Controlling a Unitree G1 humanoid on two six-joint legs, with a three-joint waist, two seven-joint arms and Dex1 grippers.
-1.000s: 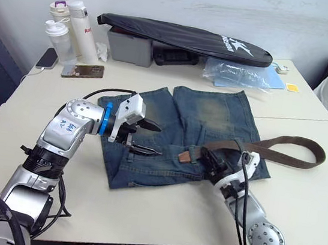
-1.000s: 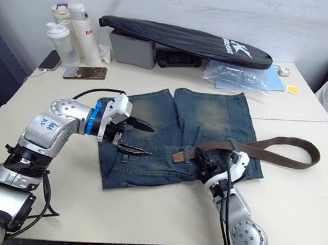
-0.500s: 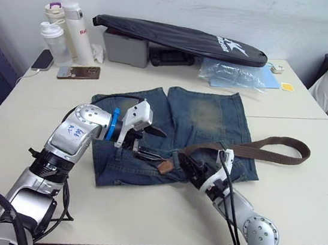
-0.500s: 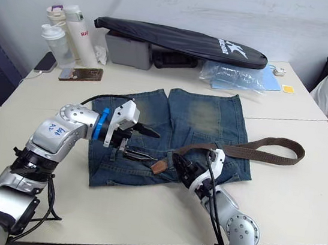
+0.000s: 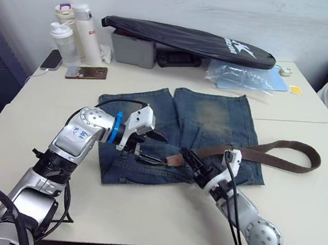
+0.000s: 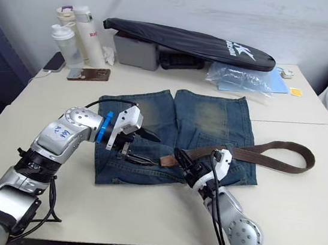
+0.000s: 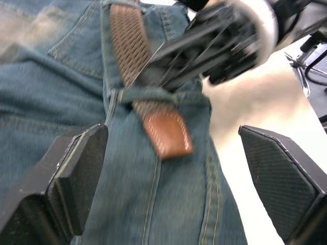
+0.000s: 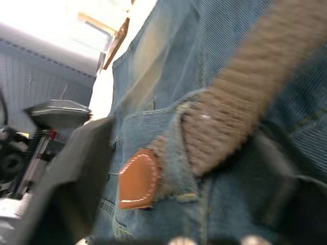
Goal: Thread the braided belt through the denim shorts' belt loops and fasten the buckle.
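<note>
The left gripper (image 7: 171, 168) stands wide open over the waistband of the denim shorts (image 5: 213, 114), its two ribbed black pads apart on either side of the belt's tip and holding nothing. The right gripper (image 5: 190, 160) is opening, letting go of the braided belt (image 5: 269, 151) just behind a belt loop (image 7: 148, 95), though blur leaves its fingers unclear. The smooth reddish-brown leather tip (image 7: 167, 133) pokes out past that narrow denim strip. The woven dark-brown strap runs back across the faded, yellow-patched shorts and loops over the pale tabletop (image 5: 299, 200).
</note>
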